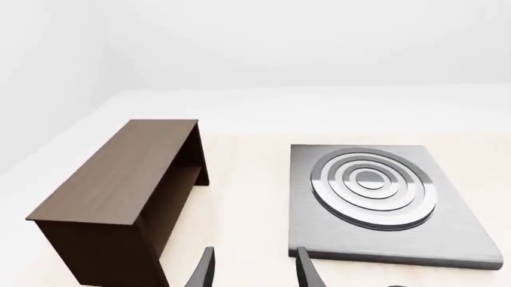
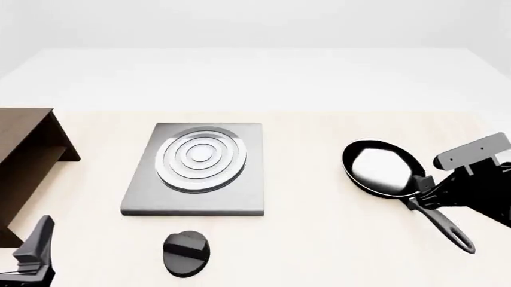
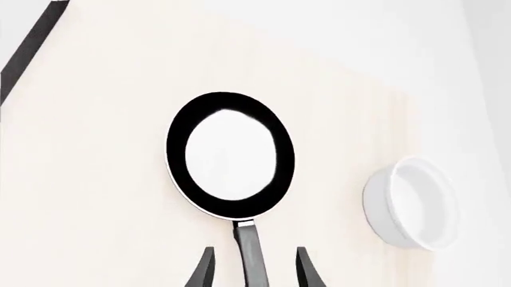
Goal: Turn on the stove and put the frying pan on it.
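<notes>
Hovering above the frying pan [image 3: 230, 155] handle, right claw [image 3: 251, 269] parted.

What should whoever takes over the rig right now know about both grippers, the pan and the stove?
Right gripper: jaws open, above the frying pan handle, not yet closed on it.
Left gripper: jaws open, holding nothing, on the near side of the stove, beside the wooden shelf.
Pan sits on the table right of the stove; a white bowl lies beyond it.
Knob in front of the stove, untouched.
Done: nothing.
Left: turn knob, grasp handle, set pan on burner.
</notes>
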Controlling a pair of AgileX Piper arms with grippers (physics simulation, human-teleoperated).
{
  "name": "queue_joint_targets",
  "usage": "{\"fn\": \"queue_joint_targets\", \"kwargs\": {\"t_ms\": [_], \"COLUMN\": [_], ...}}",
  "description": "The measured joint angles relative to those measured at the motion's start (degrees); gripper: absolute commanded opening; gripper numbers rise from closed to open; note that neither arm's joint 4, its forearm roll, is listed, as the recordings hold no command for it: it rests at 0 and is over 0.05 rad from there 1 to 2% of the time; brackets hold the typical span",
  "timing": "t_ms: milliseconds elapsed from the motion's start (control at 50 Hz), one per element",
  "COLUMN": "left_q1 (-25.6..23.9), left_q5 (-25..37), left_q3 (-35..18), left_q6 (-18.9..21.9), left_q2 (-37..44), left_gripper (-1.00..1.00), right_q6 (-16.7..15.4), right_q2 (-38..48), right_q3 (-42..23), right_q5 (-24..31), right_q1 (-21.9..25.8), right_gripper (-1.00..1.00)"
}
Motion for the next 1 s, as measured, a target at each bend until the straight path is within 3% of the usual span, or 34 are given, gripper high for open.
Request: {"fn": "queue_joint_targets", "kwargs": {"t_ms": [480, 1000], "left_q1": [0.4, 0.6], "left_q5": [2.5, 1.0], "left_q3": [-1.5, 1.0], "left_q6": [-1.3, -2.6], "left_q2": [0.0, 0.0], "left_gripper": [1.0, 1.0], "right_q6": [-2.2, -5.1], "right_q2": [8.9, 18.0], "right_q3": [7.5, 9.3], "right_q5": [-12.3, -21.5], "right_q1": [-3.1, -7.0], "right_gripper": [1.0, 1.0]}}
